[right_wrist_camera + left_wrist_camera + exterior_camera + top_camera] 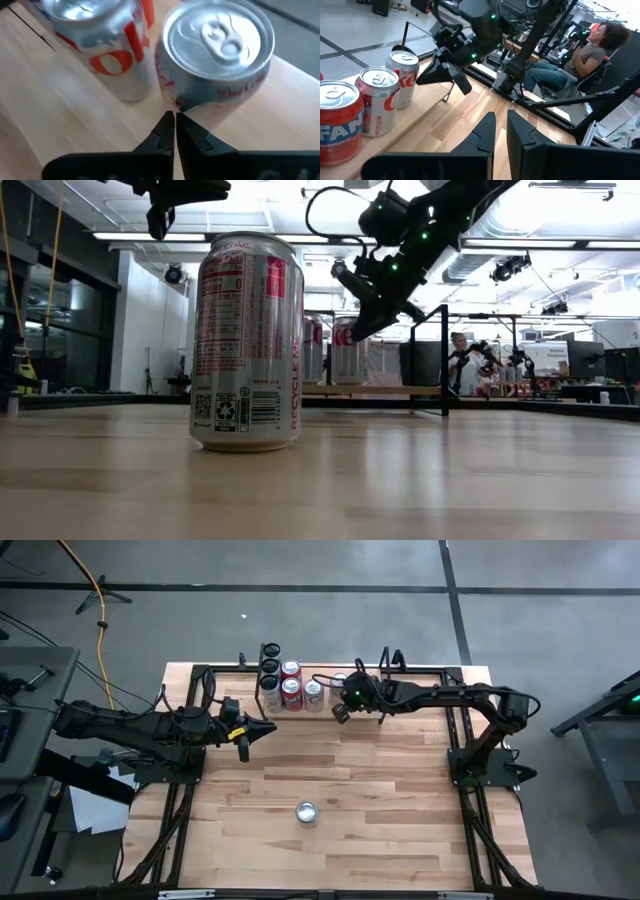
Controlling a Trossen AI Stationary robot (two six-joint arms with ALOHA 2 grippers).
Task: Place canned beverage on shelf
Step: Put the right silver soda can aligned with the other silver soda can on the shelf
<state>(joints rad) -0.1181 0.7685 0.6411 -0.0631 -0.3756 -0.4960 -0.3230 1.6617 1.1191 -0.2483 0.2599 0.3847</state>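
Can (pixel 306 811) is left standing alone on the bench (pixel 400 840), well short of the shelf (pixel 330 712) — right claw (pixel 341 713), closed and empty, hovers by shelved cans (pixel 291 690); left claw (pixel 247 743) is likewise closed, empty.

The left arm reached in from the left side of the table, stretched out nearly level toward the middle. Its tool (pixel 246 736) hung above the table with nothing in it, the two dark fingers (pixel 482 134) drawn nearly together with only a thin gap between them.

The right arm rose from its base at the right edge, bent at the elbow and ran leftward along the far side of the table. Its tool (pixel 341 712) pointed down and to the left, green lights glowing on the wrist. Its fingers (pixel 165 131) were closed tip to tip and held nothing.
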